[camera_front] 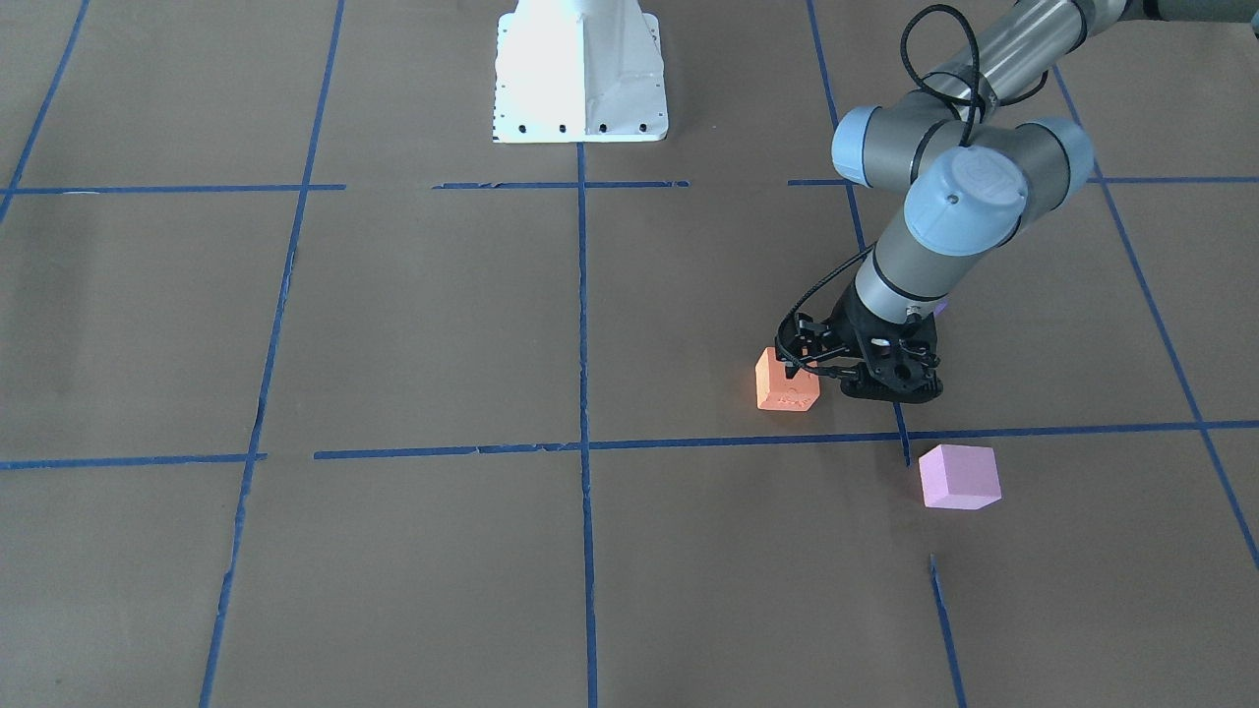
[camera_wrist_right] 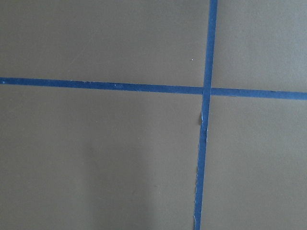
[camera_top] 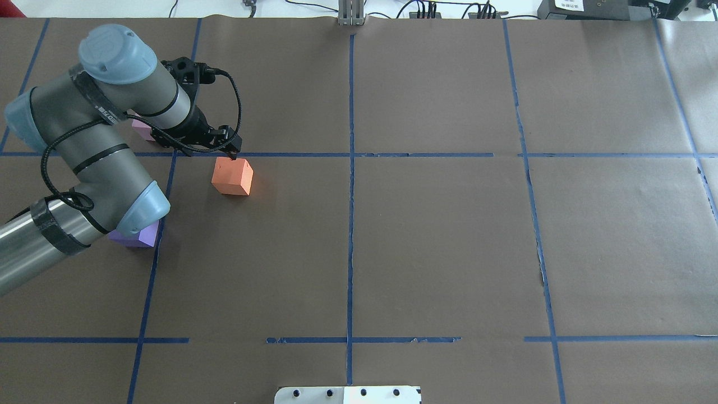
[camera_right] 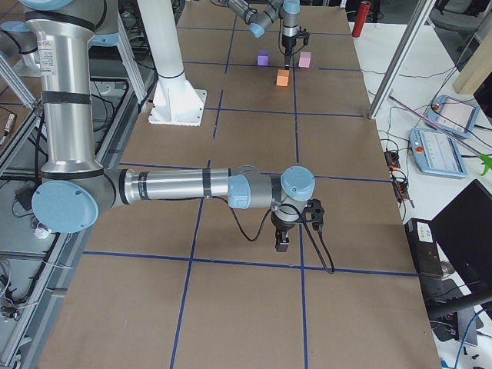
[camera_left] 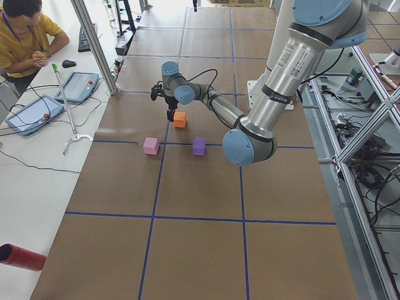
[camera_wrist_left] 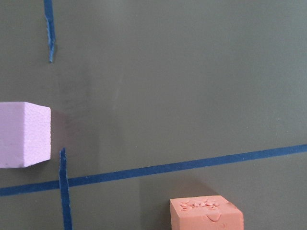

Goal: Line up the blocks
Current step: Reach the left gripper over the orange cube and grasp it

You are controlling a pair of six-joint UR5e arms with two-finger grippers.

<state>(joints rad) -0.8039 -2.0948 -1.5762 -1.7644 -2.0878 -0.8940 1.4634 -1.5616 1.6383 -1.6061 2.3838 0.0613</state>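
Fingers of the left gripper (camera_top: 233, 152) are standing wide open, holding nothing. They are hanging low at the top of the small matte orange foam cube (camera_top: 232, 176); whether they are touching the foam I cannot tell.

The orange cube is resting on the brown paper-covered table (camera_top: 437, 252), in its left part, just on the robot's side of a blue tape line (camera_top: 426, 155) that is running across the table. Small dents are showing in its top face in the left wrist view.

The pale pink-lilac foam cube (camera_front: 959, 477) is lying beyond that line, farther to the robot's left and apart from the orange one. The violet-purple foam cube (camera_left: 199, 147) is sitting nearer the robot, also apart from the others. In the overhead view the left arm's blue-capped elbow (camera_top: 140, 207) is covering most of it. The three cubes are forming a loose triangle, none touching another.

The right gripper (camera_right: 282, 244) is hanging well above the brown paper near a crossing of tape lines, far along the table from the cubes. It is showing only in a side view, so I cannot tell how its fingers are standing.

A person in a yellow shirt (camera_left: 22, 37) is sitting at a white desk beside the table.
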